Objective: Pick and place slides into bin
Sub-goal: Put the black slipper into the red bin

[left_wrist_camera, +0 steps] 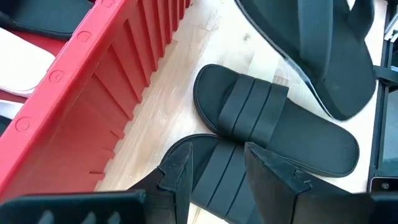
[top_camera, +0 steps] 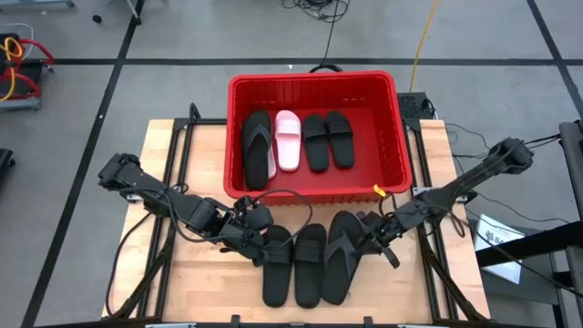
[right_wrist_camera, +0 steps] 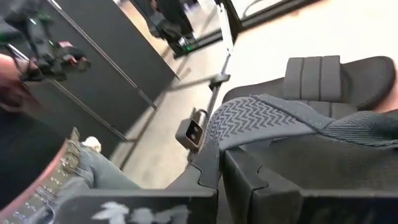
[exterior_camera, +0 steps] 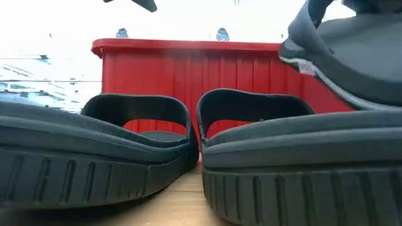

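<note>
Near the surface's (top_camera: 196, 273) front edge, two black slides lie side by side before the red bin (top_camera: 314, 84), which holds five more. Right claw (top_camera: 367, 235) pinches the thong slide (top_camera: 341, 257); a clean lift should clear the rim. Left claw (top_camera: 258, 244), spread, hovers over the leftmost slide (top_camera: 277, 266). No legible writing shows.

The left gripper (left_wrist_camera: 214, 177) is hovering with fingers apart over a black wide-strap slide (left_wrist_camera: 214, 180) lying beside the red bin (left_wrist_camera: 118, 81). A second wide-strap slide (left_wrist_camera: 273, 124) is lying next to it, and a thong-style slide (left_wrist_camera: 323, 56) is held in the air by the right gripper.
</note>
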Available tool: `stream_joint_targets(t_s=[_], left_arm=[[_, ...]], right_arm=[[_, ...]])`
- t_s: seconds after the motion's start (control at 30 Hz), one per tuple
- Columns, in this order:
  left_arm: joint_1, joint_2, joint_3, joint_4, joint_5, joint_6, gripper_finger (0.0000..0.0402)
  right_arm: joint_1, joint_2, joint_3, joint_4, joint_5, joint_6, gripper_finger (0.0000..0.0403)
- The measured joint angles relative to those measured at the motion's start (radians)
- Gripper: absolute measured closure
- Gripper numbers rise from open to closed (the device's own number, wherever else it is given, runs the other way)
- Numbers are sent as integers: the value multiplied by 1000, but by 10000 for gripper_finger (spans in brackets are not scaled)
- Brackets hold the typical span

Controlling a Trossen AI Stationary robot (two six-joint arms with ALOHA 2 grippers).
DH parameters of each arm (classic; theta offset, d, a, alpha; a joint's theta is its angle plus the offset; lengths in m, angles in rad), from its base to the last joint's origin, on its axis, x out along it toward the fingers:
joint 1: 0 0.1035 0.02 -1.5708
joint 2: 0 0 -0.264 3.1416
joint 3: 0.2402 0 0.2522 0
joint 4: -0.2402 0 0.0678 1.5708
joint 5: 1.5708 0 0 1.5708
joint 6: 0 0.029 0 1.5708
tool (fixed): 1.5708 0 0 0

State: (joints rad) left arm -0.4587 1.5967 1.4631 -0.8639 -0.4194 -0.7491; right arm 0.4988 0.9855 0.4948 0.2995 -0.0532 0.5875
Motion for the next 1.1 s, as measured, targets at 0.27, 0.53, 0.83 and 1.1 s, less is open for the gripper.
stream_joint_targets(t_s=[0.27, 0.53, 0.83, 1.1], left_arm=[[0, 0, 0, 0, -49, 21, 261], [-15, -5, 0, 58, -146, 46, 261], [-28, -64, 0, 179, -184, 100, 261], [-29, -132, 1, 190, -254, 100, 261]], right_arm=[[-43, -41, 276, -327, 2, -97, 403], [-153, -44, 492, -489, 78, -260, 403], [-356, -44, 699, -569, 80, -508, 403], [-560, -8, 757, -596, 74, -651, 403]])
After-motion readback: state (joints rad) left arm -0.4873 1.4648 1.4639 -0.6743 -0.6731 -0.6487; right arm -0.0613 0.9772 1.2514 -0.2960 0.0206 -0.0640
